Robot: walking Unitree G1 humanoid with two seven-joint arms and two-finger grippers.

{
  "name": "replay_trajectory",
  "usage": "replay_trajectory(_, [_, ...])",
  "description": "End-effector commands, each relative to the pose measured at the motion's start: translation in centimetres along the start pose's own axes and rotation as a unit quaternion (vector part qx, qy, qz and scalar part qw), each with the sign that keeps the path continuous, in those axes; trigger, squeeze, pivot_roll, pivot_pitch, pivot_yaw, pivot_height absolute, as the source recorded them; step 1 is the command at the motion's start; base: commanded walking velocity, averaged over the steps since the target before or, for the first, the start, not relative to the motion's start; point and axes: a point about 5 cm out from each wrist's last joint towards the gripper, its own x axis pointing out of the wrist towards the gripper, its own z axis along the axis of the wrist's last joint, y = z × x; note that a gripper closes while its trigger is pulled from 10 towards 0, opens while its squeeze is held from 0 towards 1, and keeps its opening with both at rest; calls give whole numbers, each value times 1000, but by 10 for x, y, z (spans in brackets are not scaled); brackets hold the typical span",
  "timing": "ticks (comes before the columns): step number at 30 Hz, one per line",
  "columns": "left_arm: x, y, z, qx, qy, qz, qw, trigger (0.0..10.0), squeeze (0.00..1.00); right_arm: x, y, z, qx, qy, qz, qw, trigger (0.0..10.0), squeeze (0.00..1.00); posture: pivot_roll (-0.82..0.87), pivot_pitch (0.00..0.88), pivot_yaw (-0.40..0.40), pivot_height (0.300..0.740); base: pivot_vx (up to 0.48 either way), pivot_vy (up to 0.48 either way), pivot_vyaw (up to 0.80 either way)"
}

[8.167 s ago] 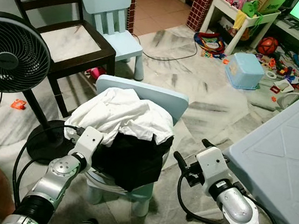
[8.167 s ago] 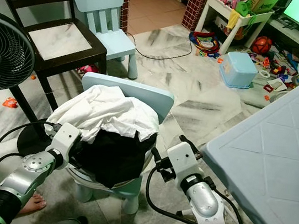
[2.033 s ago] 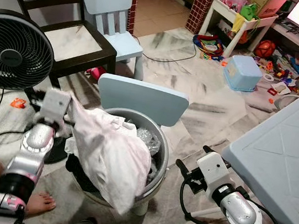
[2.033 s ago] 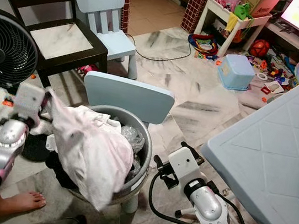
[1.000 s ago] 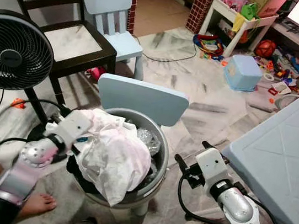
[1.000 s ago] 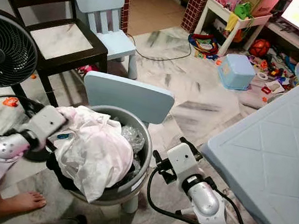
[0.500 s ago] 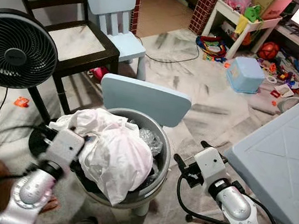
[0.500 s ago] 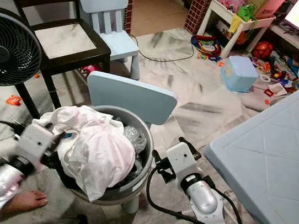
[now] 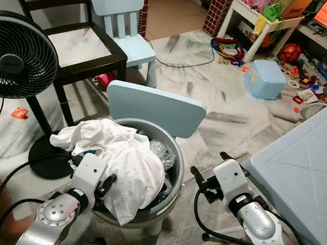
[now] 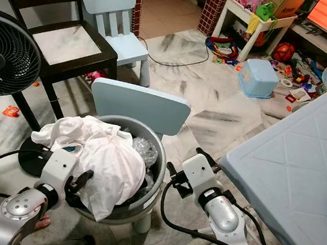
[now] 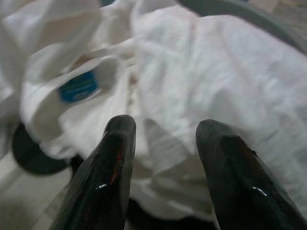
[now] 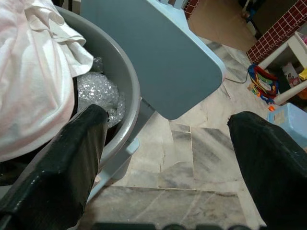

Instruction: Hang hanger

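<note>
Jaws parted and empty, the left gripper [image 11: 163, 158] hovers at the white garment [image 9: 126, 169] heaped over the grey basin [image 9: 174, 179], right gripper [image 12: 163, 143] likewise open beside that basin; no hanger visible, hanging seemingly not begun.

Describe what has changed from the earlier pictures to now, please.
The left gripper lifted the white garment up off the pile, uncovering the grey basin, then lowered it back and let go; it is now open beside the cloth. The right gripper stayed open beside the basin, and the small blue chair did not move.
</note>
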Motion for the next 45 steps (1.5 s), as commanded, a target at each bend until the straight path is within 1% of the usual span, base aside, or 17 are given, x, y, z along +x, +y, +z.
replay_trajectory(1, [-6, 2, 1, -3, -2, 23, 1000, 10000, 0, -2, 1, -4, -3, 8, 0, 1000, 10000, 0, 27, 140, -64, 740, 0, 0, 0])
replay_trajectory(3, [-12, 1, 3, 1, -9, 46, 999, 10000, 0, -1, 2, -4, -2, 7, 4, 1000, 10000, 0, 36, 141, -67, 740, 0, 0, 0])
replay_trajectory(5, [-14, 2, 3, -2, -10, 56, 998, 10000, 0, -1, 2, -4, -2, 7, 3, 1000, 10000, 0, 37, 141, -67, 740, 0, 0, 0])
replay_trajectory(7, [-16, 0, -1, -8, 5, 53, 999, 10000, 0, 1, 1, -4, -3, 6, 3, 1000, 10000, 0, 40, 142, -67, 740, 0, 0, 0])
replay_trajectory(9, [-16, 1, -5, -25, 18, 59, 998, 10000, 0, 2, 0, -3, -3, 6, 3, 1000, 10000, 0, 40, 141, -67, 740, 0, 0, 0])
replay_trajectory(11, [-17, 2, -10, -65, 41, 69, 995, 10000, 0, 2, -1, -3, -4, 5, 2, 1000, 10000, 0, 36, 141, -65, 740, 0, 0, 0])
replay_trajectory(13, [-18, 0, -13, -87, 56, 63, 993, 10000, 0, 1, -1, -3, -4, 5, 1, 1000, 10000, 0, 36, 140, -64, 740, 0, 0, 0])
replay_trajectory(18, [-15, 1, -17, -110, 72, 55, 990, 10000, 0, 0, -1, -4, -4, 6, -1, 1000, 10000, 0, 35, 142, -62, 740, 0, 0, 0])
replay_trajectory(19, [-11, 4, -17, -114, 73, 51, 990, 7608, 0, 0, -1, -4, -4, 5, -1, 1000, 10000, 0, 35, 142, -62, 740, 0, 0, 0])
replay_trajectory(20, [-10, 5, -17, -114, 73, 51, 989, 7608, 0, 0, 0, -4, -3, 5, -1, 1000, 10000, 0, 35, 142, -62, 740, 0, 0, 0])
replay_trajectory(21, [-5, 6, -18, -100, 75, 34, 992, 4863, 0, 1, 0, -4, -3, 4, -1, 1000, 10000, 0, 33, 142, -62, 740, 0, 0, 0])
replay_trajectory(23, [-4, 7, -18, -96, 76, 29, 992, 4863, 0, 1, 0, -4, -3, 4, -1, 1000, 10000, 0, 33, 142, -62, 740, 0, 0, 0])
replay_trajectory(26, [5, 14, -22, -95, 91, 22, 991, 2784, 0, 1, 0, -3, -4, 3, -2, 1000, 10000, 0, 25, 141, -64, 740, 0, 0, 0])
replay_trajectory(27, [9, 18, -23, -105, 93, 26, 990, 0, 0, 1, -2, -3, -5, 3, -3, 1000, 10000, 0, 20, 142, -63, 740, 0, 0, 0])
replay_trajectory(31, [10, 17, -24, -119, 98, 20, 988, 0, 0, 0, -6, -3, -7, 4, -8, 1000, 10000, 0, 16, 143, -62, 740, 0, 0, 0])
replay_trajectory(37, [11, 11, -24, -124, 97, 9, 987, 0, 0, -1, -6, -3, -8, 5, -8, 1000, 10000, 0, 15, 145, -65, 740, 0, 0, 0])
replay_trajectory(45, [11, 17, -24, -117, 83, 42, 989, 0, 0, 1, -5, -3, -8, 4, -5, 1000, 10000, 0, 19, 142, -67, 740, 0, 0, 0])
